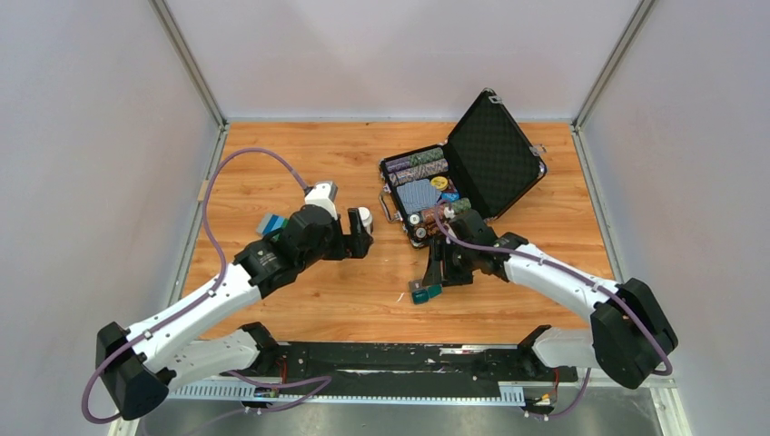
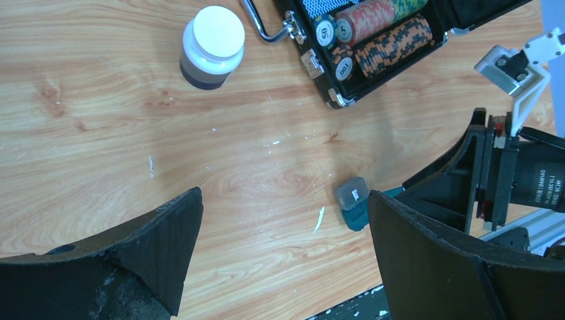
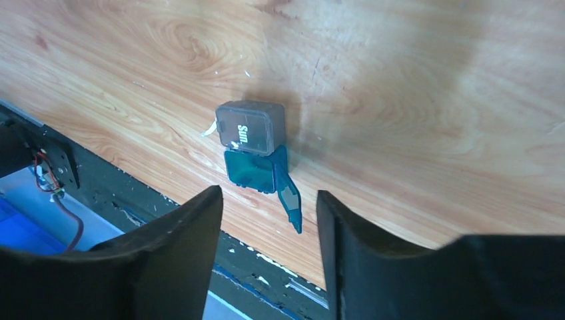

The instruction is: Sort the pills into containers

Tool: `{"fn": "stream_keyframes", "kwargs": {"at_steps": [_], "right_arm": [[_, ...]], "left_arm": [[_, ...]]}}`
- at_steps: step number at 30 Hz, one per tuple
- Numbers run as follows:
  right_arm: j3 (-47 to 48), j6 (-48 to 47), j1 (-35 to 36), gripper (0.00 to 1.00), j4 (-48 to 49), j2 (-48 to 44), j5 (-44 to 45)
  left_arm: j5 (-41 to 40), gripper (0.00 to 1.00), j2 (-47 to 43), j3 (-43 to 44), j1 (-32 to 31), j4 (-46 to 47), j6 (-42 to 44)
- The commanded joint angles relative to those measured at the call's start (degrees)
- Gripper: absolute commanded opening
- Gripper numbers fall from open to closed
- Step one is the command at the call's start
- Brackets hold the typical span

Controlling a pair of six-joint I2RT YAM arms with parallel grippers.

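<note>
Now, container: tiny teal box lying on the table close to its near edge, lid swung open to the right; not held.
Right gripper: jaws partly apart, nothing between them, hovering just over the container.
Left gripper: spread wide and empty, further left, by the white-capped bottle.
Risk, edge: the container is small and probably light; a skewed close or a nudge from one finger could push it off the near edge.
Risk, lid: the open lid sticks out toward the fingers; catching it could flip the box or snap it shut.
Risk, bottle: it stands upright with the cap on; a bump from the wide left fingers could tip it and send it rolling.
Risk, pills: none seen loose; one white sliver lies just left of the container, pill or scrap I cannot tell, and it's easy to sweep away.
Count, containers: one open.
Count, bottles: one.
Count, chip case: one, open, far right.
Count, blue-teal block: one, half hidden by the left arm, unclear what.
Count, slivers: one.
</note>
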Motion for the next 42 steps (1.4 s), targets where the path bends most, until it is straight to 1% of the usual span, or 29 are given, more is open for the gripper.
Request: {"fn": "stream_keyframes", "kwargs": {"at_steps": [1, 4, 6, 11, 13, 14, 16, 20, 24, 26, 27, 29, 36, 42], "right_arm": [[6.14, 0.21, -0.12, 0.59, -4.15, -0.61, 5.58], [10.56, -1.02, 0.41, 0.62, -4.17, -0.31, 5.01], [14.74, -2.10, 1.86, 0.64, -4.18, 2.03, 6.08], [26.60, -2.39, 6.06, 0.68, -3.91, 12.56, 13.85], [31.09, -3.03, 6.98, 0.71, -3.58, 16.91, 15.67], [33.30, -3.40, 7.50, 0.72, -3.10, 19.05, 18.41], [37.24, -4.53, 8.58, 0.75, -2.36, 22.83, 20.73], [44.07, -5.62, 10.19, 0.77, -1.81, 31.10, 22.98], [49.80, -6.41, 11.54, 0.78, -1.25, 37.24, 26.73], [52.05, -7.08, 11.73, 0.75, -1.07, 39.76, 27.78], [53.06, -7.38, 11.79, 0.72, -0.93, 40.72, 28.14], [54.91, -8.25, 11.94, 0.69, -0.64, 42.47, 28.00], [59.11, -10.75, 12.80, 0.67, -0.58, 46.23, 29.13], [60.63, -11.32, 12.88, 0.56, -0.46, 47.62, 29.33]], "left_arm": [[-4.42, 1.00, -2.97, 0.34, 0.16, 0.38, 1.09], [-7.08, 1.00, -4.15, 1.08, 0.15, -1.37, 1.29], [-8.71, 1.00, -4.34, 1.83, 0.15, -3.23, 1.13], [-14.09, 1.00, -3.49, 3.78, 0.14, -10.00, -0.73], [-16.13, 0.98, -3.00, 4.36, 0.12, -12.58, -1.77], [-16.94, 0.97, -2.92, 4.67, 0.17, -14.60, -2.82], [-19.28, 0.97, -2.82, 4.82, 0.17, -17.34, -4.92], [-21.45, 0.98, -4.03, 3.22, 0.17, -19.68, -7.86], [-21.70, 1.00, -5.86, 0.98, 0.12, -19.40, -9.44], [-21.37, 1.00, -6.47, 0.23, 0.12, -18.80, -9.57], [-21.00, 1.00, -6.75, 0.01, 0.12, -18.65, -9.54], [-20.32, 1.00, -6.86, -0.61, 0.15, -18.00, -9.24], [-18.67, 1.00, -6.87, -1.69, 0.12, -16.17, -8.16], [-17.73, 1.00, -6.48, -2.13, 0.12, -14.94, -7.25]]}}
